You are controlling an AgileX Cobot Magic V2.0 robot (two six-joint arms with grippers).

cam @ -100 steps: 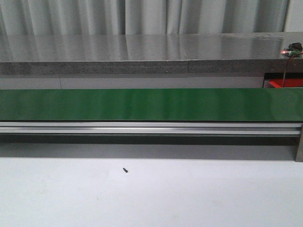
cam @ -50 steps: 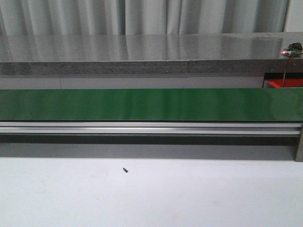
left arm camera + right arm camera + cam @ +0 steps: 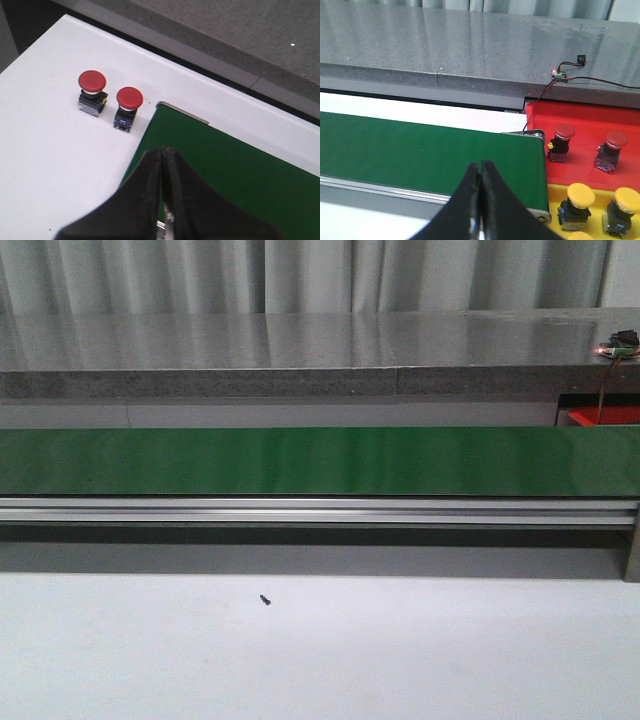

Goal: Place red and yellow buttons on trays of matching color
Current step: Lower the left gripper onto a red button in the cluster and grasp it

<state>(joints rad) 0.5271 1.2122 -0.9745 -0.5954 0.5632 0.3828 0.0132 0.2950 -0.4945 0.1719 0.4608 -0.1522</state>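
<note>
Left gripper [image 3: 162, 152] has jaws pressed together, empty; it hangs over the end of the green belt [image 3: 220, 170]; two red buttons stand on the white surface [image 3: 45, 150] beyond the belt's end, the nearer red button [image 3: 129, 99] at roughly 11 o'clock from the fingertips, the farther red button [image 3: 92, 82] just beside it at its 9 o'clock, apart but close.

Right gripper [image 3: 481, 172] likewise has jaws pressed together on nothing, above the belt's other end; at its 3 o'clock sit the red tray [image 3: 585, 120], carrying two red buttons, and the yellow tray [image 3: 552, 195], carrying yellow ones; how many yellow ones cannot be told, the frame cuts them off.

Front view shows only the bare belt [image 3: 320, 460]; neither arm nor any button in it.

Risks from here:
- jaws not yet spread; descending like this would knock a button over rather than take it;
- the two loose red buttons stand close; a wide approach on one likely nudges its neighbour;
- mushroom cap overhangs a narrower body; a grip on the cap rim probably slips;
- buttons set on the belt tip easily, being top-heavy;
- trays already crowded; a placement may strike a standing button.
</note>
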